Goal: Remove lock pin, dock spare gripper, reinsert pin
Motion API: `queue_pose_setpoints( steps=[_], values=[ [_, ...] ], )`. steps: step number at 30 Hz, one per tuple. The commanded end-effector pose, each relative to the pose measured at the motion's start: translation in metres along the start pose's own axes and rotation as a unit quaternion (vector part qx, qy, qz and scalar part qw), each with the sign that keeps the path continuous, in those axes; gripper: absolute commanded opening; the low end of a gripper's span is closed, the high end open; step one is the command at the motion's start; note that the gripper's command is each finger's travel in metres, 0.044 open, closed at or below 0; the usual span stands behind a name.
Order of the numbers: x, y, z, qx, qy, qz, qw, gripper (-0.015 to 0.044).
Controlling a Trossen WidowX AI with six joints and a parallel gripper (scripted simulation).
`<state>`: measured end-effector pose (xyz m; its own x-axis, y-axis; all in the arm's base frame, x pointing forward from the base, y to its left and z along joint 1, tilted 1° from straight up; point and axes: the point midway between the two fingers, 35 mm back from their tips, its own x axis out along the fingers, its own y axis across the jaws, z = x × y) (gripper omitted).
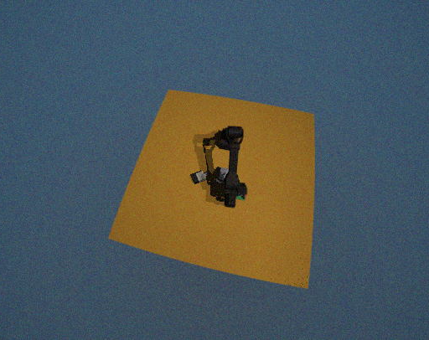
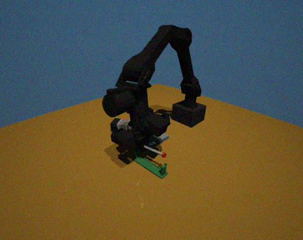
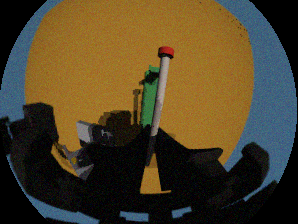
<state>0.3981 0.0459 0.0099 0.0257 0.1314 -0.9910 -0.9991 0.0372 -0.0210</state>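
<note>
Pin juts, red head outward, from the hand gripping its shaft, above the green stand; probably light, stiff, rather slippery, best held along the shaft.

Lighting: dim overall, muted on the orange desk. Shadows: brown, fairly crisp-edged; in the top view, on the image-left side of the arm; in the exterior view, one pool at lower left of the arm's low parts. Blacks: the arm nearly featureless, the pincer sunk in darkness in the wrist view. Glare: two faint pale flecks on the desk, exterior view. Grain: fine speckle throughout, plain on the blue surround. Distortion: desk edges bowed, strongest in the wrist view, a round picture with black corners. Focus: small parts soft; no distinct motion smear.
</note>
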Motion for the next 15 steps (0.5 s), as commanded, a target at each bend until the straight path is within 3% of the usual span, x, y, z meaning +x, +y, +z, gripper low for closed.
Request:
queue_pose_setpoints(
  steps=[1, 15],
  values=[
    [0.008, 0.002, -0.002, -0.001, 0.0, 0.002, 1.0, 0.0],
    [0.029, 0.002, -0.004, -0.001, -0.001, -0.006, 1.0, 0.0]
  ],
)
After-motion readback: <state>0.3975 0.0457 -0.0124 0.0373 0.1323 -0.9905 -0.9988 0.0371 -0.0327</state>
